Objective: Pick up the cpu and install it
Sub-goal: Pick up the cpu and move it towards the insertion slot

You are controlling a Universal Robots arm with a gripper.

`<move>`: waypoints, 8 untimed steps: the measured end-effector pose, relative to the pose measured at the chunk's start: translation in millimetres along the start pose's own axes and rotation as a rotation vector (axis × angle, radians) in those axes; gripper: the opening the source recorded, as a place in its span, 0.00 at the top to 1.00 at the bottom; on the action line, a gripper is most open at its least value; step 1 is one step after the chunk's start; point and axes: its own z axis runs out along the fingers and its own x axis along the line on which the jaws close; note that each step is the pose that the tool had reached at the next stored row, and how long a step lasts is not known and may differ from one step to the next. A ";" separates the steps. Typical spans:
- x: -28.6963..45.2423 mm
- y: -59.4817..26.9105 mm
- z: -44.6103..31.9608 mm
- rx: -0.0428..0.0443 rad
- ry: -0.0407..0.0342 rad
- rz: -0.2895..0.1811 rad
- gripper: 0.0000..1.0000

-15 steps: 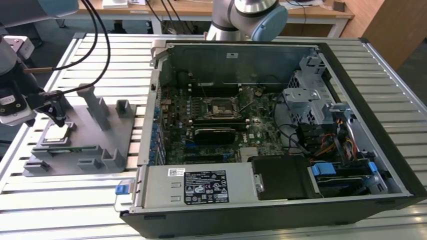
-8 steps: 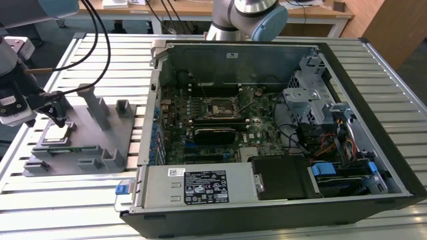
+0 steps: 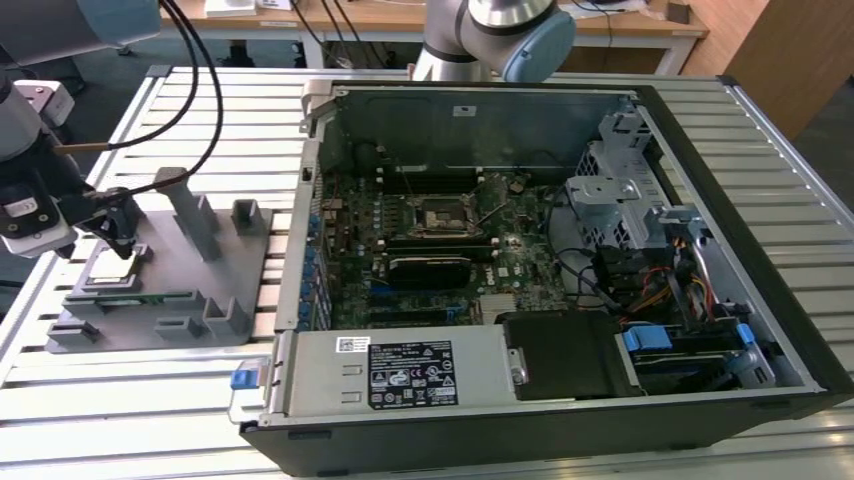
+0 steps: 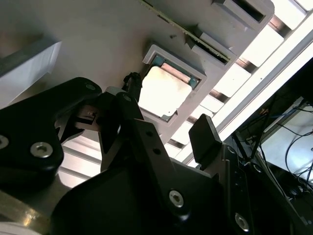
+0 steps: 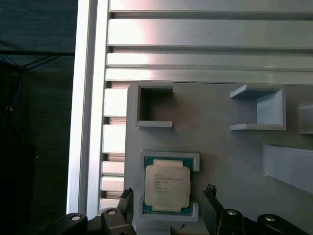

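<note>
The cpu (image 3: 114, 268) is a small square chip with a silver lid and a green rim, lying flat in a raised pocket of the grey fixture plate (image 3: 160, 300) at the exterior view's left. My gripper (image 3: 120, 243) hangs just above it, open. In both wrist views the black fingers stand on either side of the cpu (image 5: 167, 185) (image 4: 164, 90), apart from it, with one fingertip (image 5: 210, 195) beside each edge. Nothing is held. The black motherboard socket (image 3: 441, 215) sits inside the open computer case (image 3: 747, 300).
Upright grey blocks (image 3: 187, 215) rise from the fixture plate close to the gripper. Cables (image 3: 200, 90) trail from the arm over the slatted aluminium table (image 3: 200, 420). The case walls, a drive cage (image 3: 614, 195) and the power supply (image 3: 400, 365) surround the motherboard.
</note>
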 end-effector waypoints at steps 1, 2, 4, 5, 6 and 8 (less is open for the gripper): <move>-0.1 -0.1 1.1 0.0002 -0.0003 0.000 0.34; -0.1 -0.1 2.3 0.0006 -0.0009 0.001 0.34; -0.3 -0.3 4.9 0.0013 -0.0026 0.001 0.34; -0.3 -0.4 6.2 0.0014 -0.0030 0.002 0.34; -0.4 -0.5 7.7 0.0014 -0.0033 0.003 0.34; -0.5 -0.6 9.9 0.0013 -0.0036 0.005 0.34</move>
